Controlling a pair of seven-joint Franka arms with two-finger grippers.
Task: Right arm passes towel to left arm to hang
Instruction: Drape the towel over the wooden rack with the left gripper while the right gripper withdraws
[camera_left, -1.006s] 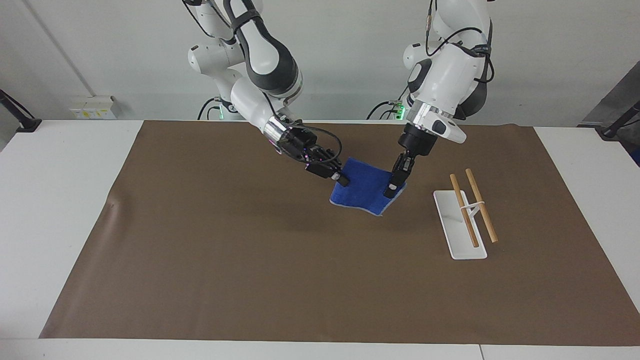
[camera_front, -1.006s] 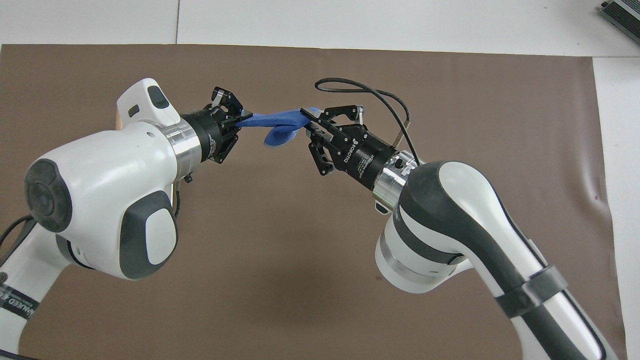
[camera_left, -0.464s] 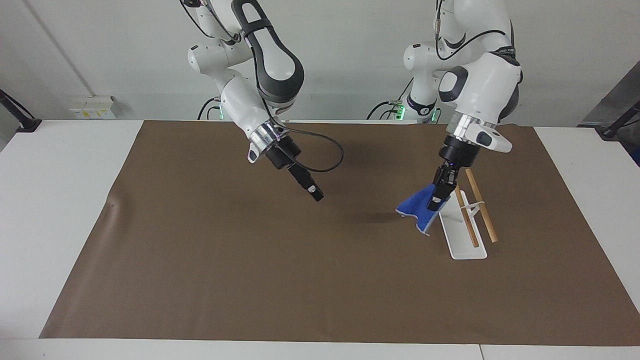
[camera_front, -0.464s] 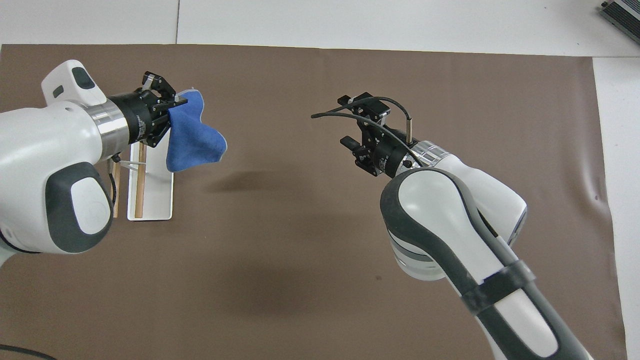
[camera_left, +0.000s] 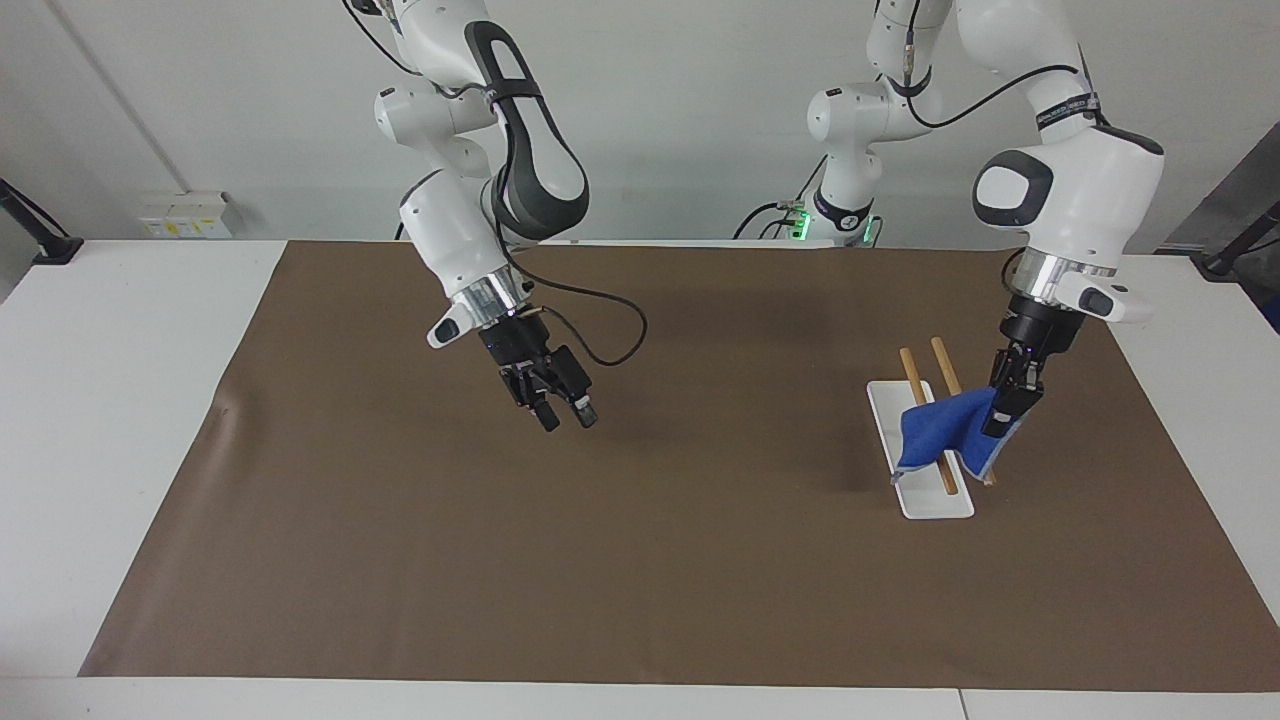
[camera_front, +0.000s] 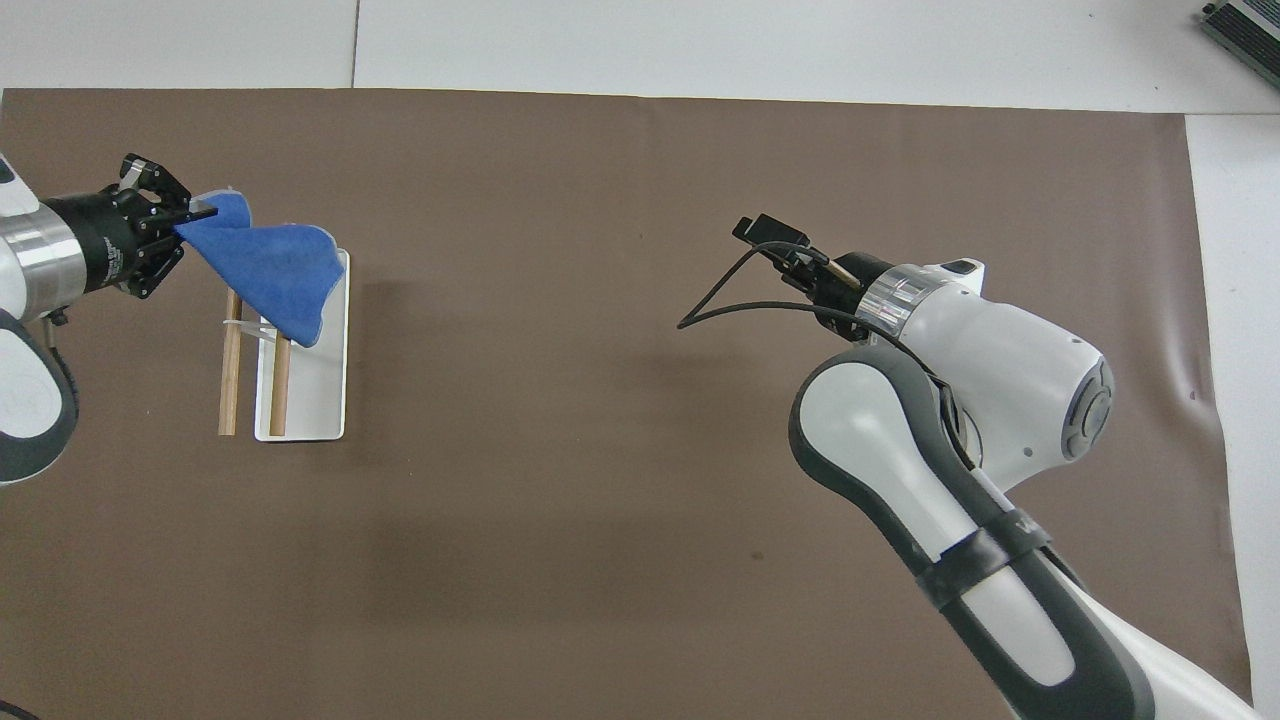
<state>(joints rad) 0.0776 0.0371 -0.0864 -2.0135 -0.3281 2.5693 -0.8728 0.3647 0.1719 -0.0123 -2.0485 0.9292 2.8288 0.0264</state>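
Since the handover, your left gripper (camera_left: 1008, 398) has carried the towel (camera_left: 944, 432) over the rack (camera_left: 920, 450) near the table's left-arm end, fingers clamped on one corner; right gripper (camera_left: 562, 412) moves away, fingers parted, empty. Lower evenly across both bars before releasing.

Two matching robot arms, the left arm (camera_left: 1070, 190) and the right arm (camera_left: 480, 220), have glossy white rounded shells with dark-grey caps and panels at the joints. Each wrist ends in a polished silver ring, then a black gripper body. A thin black cable (camera_left: 600, 320) loops from the right arm's wrist. Black cables run along both upper arms.
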